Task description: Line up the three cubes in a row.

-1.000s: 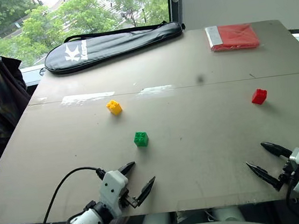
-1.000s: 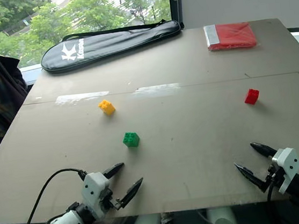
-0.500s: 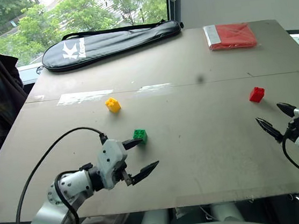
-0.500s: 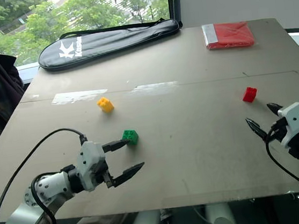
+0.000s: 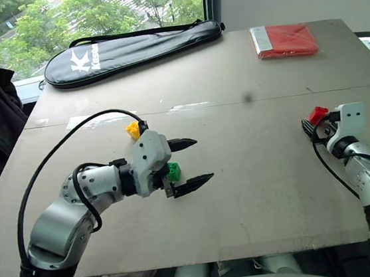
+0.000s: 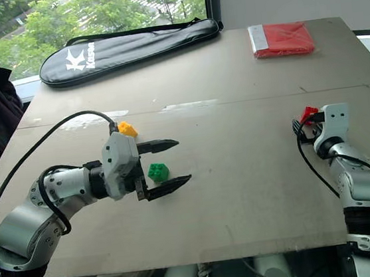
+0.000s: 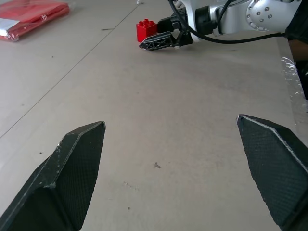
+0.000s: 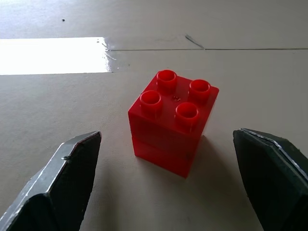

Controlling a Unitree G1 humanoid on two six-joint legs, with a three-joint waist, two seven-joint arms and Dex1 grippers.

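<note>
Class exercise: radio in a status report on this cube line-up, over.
Both claws open, empty. Right claw facing red cube. Left claw above green cube, yellow cube behind. Nothing blocking.

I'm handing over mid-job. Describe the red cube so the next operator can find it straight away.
Start at the grey table and go to its right side, nearer than the flat red packet at the far edge. There the red cube sits just ahead of the open right gripper, not yet held. It is the one small studded red brick; the green cube and yellow cube lie on the left.
</note>
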